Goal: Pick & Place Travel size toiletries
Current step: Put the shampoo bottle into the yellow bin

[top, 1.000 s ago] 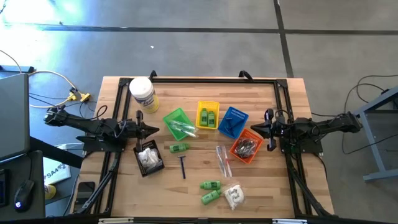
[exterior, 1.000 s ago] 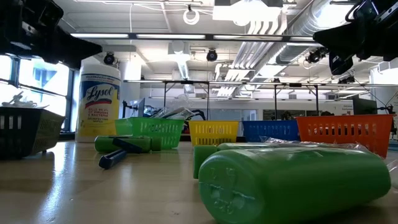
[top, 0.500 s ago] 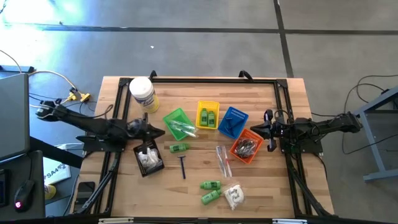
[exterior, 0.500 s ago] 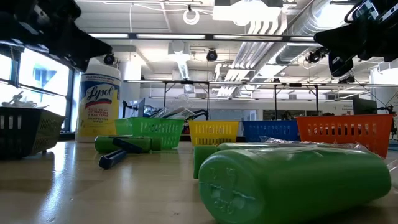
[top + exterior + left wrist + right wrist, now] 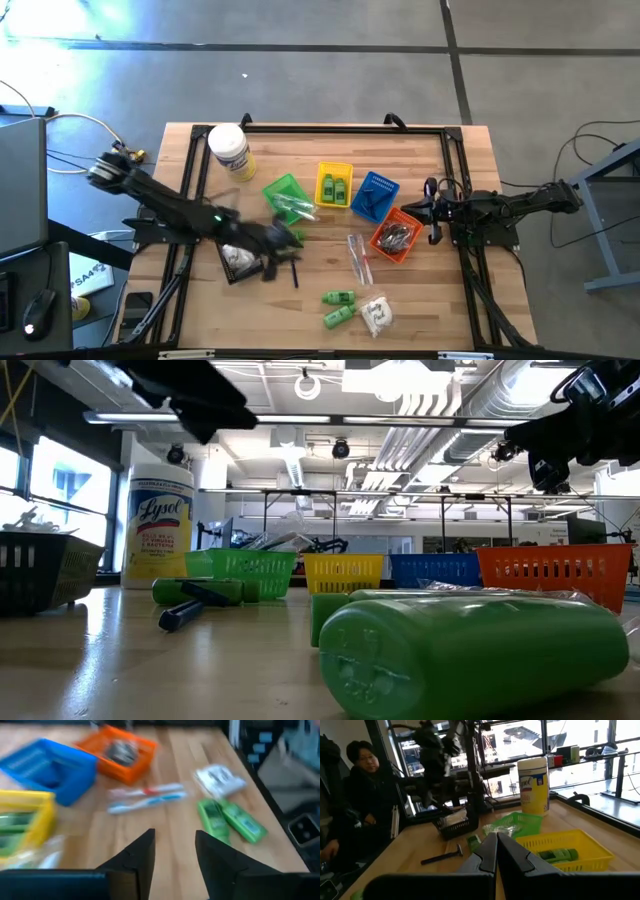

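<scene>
My left gripper [image 5: 285, 240] is open and hovers over the table's middle, above a small green bottle [image 5: 290, 237] and the dark razor [image 5: 295, 270]; it touches nothing. Its wrist view shows two green bottles [image 5: 230, 820], a white sachet [image 5: 220, 777] and clear-wrapped sticks [image 5: 147, 797] lying flat on the wood ahead. In the high view these are the bottles [image 5: 338, 308], the sachet [image 5: 376, 315] and the sticks [image 5: 358, 255]. My right gripper [image 5: 432, 210] is shut and waits by the right edge, beside the orange basket [image 5: 397, 235].
A black basket [image 5: 238, 257] with white sachets lies under the left arm. The green [image 5: 285, 198], yellow [image 5: 334, 185] and blue [image 5: 374, 195] baskets stand in a row behind. A big white jar [image 5: 228, 150] stands at the far left. A person [image 5: 357, 795] sits beyond the table.
My left arm has swung fast from the table's left edge toward the middle, passing over the black basket. Its gripper now stands over the green bottle and the razor. The things on the table lie as they did.
</scene>
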You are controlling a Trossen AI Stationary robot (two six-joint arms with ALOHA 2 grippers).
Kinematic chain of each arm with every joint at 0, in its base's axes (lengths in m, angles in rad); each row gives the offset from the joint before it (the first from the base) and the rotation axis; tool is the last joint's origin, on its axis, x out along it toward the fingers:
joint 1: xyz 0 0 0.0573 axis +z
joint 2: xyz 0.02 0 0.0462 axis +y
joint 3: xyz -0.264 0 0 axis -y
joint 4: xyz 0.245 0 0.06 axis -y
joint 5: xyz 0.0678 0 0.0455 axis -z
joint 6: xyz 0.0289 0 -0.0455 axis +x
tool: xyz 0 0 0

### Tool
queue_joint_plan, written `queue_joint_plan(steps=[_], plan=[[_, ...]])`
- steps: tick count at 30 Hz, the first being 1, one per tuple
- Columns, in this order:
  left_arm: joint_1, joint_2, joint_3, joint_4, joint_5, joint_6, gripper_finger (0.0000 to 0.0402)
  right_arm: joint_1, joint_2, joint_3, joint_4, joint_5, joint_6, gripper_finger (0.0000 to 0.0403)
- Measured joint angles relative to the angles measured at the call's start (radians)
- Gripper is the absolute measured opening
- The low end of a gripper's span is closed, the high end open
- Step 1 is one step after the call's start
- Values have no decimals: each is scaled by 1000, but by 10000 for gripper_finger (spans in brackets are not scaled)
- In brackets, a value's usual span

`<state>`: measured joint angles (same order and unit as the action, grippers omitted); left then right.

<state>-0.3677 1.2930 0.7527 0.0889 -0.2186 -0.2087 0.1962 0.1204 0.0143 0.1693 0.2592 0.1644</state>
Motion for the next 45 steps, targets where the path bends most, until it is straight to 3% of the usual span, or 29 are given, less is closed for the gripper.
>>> queue_joint_plan(steps=[6, 12, 22, 27, 37, 41, 45], plan=[[-34, 313, 335, -241, 0, -7, 139, 0, 0, 0, 0, 0, 0, 4], [-33, 566, 593, -356, 61, -24, 139, 0, 0, 0, -1, 0, 0, 4], [-58, 832, 972, -667, 110, -67, 139, 0, 1, 0, -38, -16, 0, 4], [-59, 877, 1041, -708, 161, -72, 159, 0, 0, 0, -33, -28, -1, 4], [-58, 920, 1047, -721, 140, -76, 239, 0, 0, 0, -33, -27, -4, 4], [-58, 918, 1048, -724, 107, -57, 248, 0, 0, 0, -33, -27, -4, 4], [-58, 918, 1048, -727, 136, -25, 249, 0, 0, 0, -32, -27, -4, 4]])
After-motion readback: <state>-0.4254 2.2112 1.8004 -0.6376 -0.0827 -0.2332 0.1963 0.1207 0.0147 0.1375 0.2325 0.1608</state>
